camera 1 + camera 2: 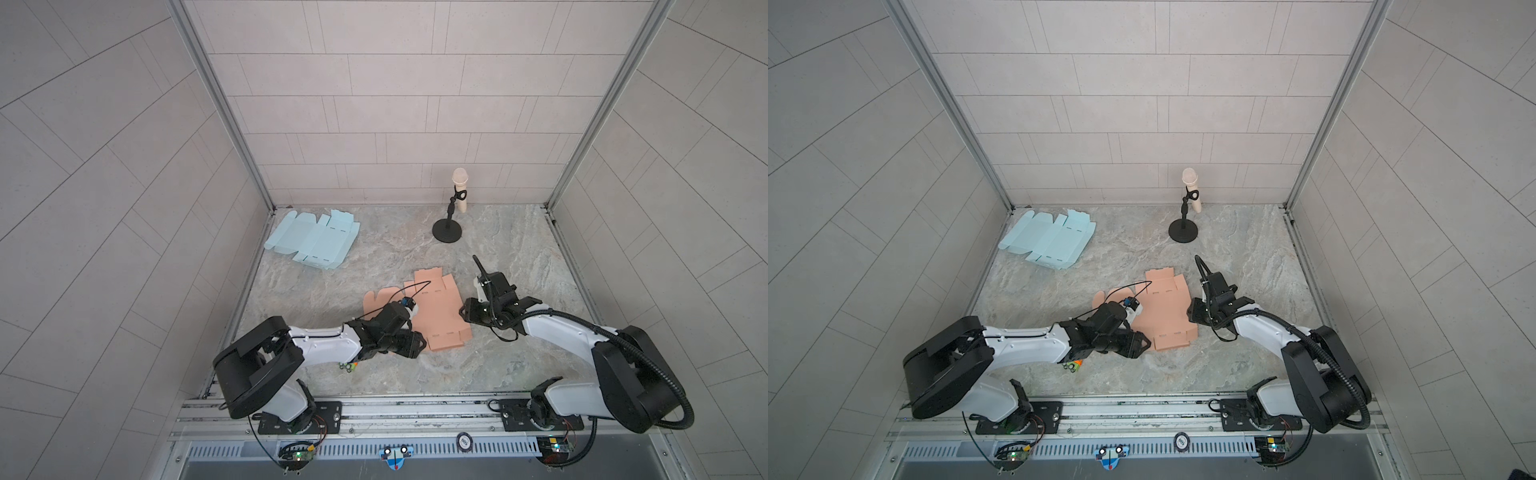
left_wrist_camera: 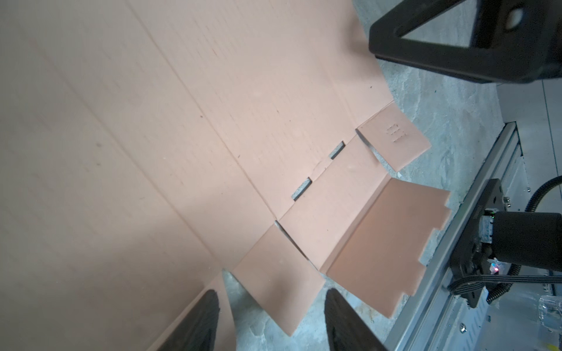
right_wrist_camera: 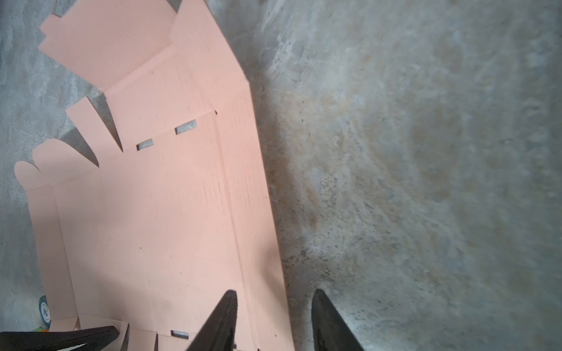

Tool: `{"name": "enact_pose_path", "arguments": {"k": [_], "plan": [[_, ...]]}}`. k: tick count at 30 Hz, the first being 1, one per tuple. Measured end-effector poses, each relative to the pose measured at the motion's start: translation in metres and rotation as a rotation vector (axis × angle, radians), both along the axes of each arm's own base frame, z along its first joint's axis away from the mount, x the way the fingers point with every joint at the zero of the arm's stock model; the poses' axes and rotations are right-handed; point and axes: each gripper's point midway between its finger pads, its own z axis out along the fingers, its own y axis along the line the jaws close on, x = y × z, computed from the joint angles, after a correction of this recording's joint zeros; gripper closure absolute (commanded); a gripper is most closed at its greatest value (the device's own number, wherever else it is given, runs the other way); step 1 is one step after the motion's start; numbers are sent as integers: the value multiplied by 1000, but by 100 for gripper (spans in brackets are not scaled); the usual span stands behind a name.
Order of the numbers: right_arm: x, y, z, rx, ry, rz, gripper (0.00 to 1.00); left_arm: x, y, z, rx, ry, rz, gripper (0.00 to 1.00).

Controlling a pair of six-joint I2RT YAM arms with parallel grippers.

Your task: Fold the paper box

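Observation:
The paper box [image 1: 436,318] [image 1: 1165,316] is a flat pink cardboard blank lying unfolded on the marble table in both top views. My left gripper [image 1: 417,345] [image 2: 273,307] is low at its near left corner. It is open, with one finger [image 2: 206,322] over a pink panel, the other over bare table, and a corner flap [image 2: 279,291] between them. My right gripper [image 1: 465,311] [image 3: 273,301] is open at the blank's right edge. One of its fingers [image 3: 225,319] is over the pink edge strip and the other is over the table.
A stack of flat light-blue box blanks [image 1: 311,241] lies at the back left. A microphone on a black stand [image 1: 448,230] rises at the back right. A small green and orange object [image 1: 348,366] sits under my left forearm. Metal rails [image 1: 395,411] run along the front edge.

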Motion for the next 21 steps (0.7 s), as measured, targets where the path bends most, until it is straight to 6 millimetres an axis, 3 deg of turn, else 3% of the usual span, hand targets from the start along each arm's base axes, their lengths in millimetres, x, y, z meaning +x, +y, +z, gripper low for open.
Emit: {"name": "enact_pose_path", "arguments": {"k": [4,9,15,21], "plan": [[-2,0,-1,-2,7,17,46,6,2,7,-20,-5,16,40],[-4,-2,-1,-15,16,38,46,26,16,10,-31,-6,79,41],[15,0,7,-7,-1,64,46,51,34,12,-10,-28,150,43],[20,7,4,4,16,106,47,55,32,5,9,-20,154,44]]}}
